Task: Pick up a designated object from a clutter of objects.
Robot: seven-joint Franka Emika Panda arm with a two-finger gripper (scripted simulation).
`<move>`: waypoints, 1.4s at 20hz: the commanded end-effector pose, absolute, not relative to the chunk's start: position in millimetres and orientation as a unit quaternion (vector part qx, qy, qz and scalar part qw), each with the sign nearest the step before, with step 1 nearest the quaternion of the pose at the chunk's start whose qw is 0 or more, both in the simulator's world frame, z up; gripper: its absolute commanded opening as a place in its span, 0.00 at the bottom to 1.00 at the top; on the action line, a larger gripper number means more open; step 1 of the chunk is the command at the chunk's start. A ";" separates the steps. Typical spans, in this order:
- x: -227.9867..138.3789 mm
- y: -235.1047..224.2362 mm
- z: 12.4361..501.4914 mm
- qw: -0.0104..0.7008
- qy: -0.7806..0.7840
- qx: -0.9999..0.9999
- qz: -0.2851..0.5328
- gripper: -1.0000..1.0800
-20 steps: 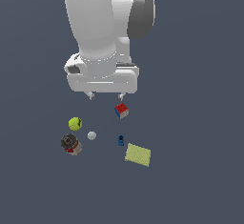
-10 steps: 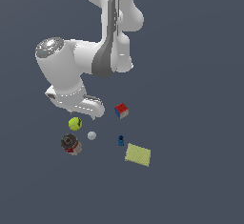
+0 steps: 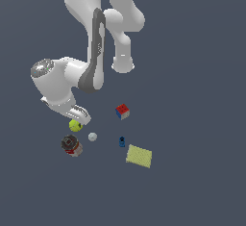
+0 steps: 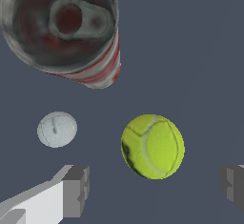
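The designated object, a yellow-green tennis ball [image 3: 75, 125] [image 4: 152, 146], lies on the dark floor. My gripper [image 3: 79, 119] [image 4: 155, 187] hovers directly over it, open, with its fingers [image 4: 75, 190] spread wider than the ball and nothing held. In the exterior view the hand hides the ball's upper edge. Around it lies the clutter of objects: a small white ball [image 3: 92, 136] [image 4: 57, 129], a dark can with a red band [image 3: 71, 145] [image 4: 66, 27], a red-blue-white cube [image 3: 122, 110], a small blue piece [image 3: 122, 141] and a flat yellow pad [image 3: 139, 156].
The arm's white links [image 3: 91, 37] rise above the scene and lean toward the exterior view's left. The can stands just beside the tennis ball, and the white ball lies close on the same side.
The arm has swung to the exterior view's left and dropped lower, bringing the gripper from above the cube to over the tennis ball. The objects have not moved.
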State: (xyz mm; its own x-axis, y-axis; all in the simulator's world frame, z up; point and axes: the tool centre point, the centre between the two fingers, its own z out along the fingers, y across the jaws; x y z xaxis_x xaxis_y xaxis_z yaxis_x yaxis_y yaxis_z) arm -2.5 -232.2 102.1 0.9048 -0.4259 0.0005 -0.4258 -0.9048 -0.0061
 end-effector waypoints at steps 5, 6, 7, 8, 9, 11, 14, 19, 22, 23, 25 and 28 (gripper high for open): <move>-7.6 -241.4 92.6 0.000 0.227 -0.974 0.000 0.96; -7.6 -241.4 92.3 0.000 0.227 -0.974 0.000 0.96; -7.6 -241.4 91.3 0.000 0.227 -0.974 0.000 0.96; -7.7 -241.4 89.5 0.000 0.227 -0.974 0.000 0.96; -7.7 -241.3 87.1 0.000 0.227 -0.974 0.000 0.96; -8.0 -241.5 80.3 0.000 0.228 -0.974 0.000 0.96; -8.8 -241.9 65.4 0.000 0.228 -0.974 0.000 0.96; -8.9 -242.5 45.5 0.000 0.229 -0.974 0.000 0.96; -8.4 -242.7 41.3 0.000 0.229 -0.974 0.000 0.96; -8.3 -242.7 41.1 0.000 0.229 -0.974 0.000 0.96; -8.3 -242.7 41.1 0.000 0.229 -0.974 0.000 0.00; -8.3 -242.7 41.1 0.000 0.229 -0.974 0.000 0.00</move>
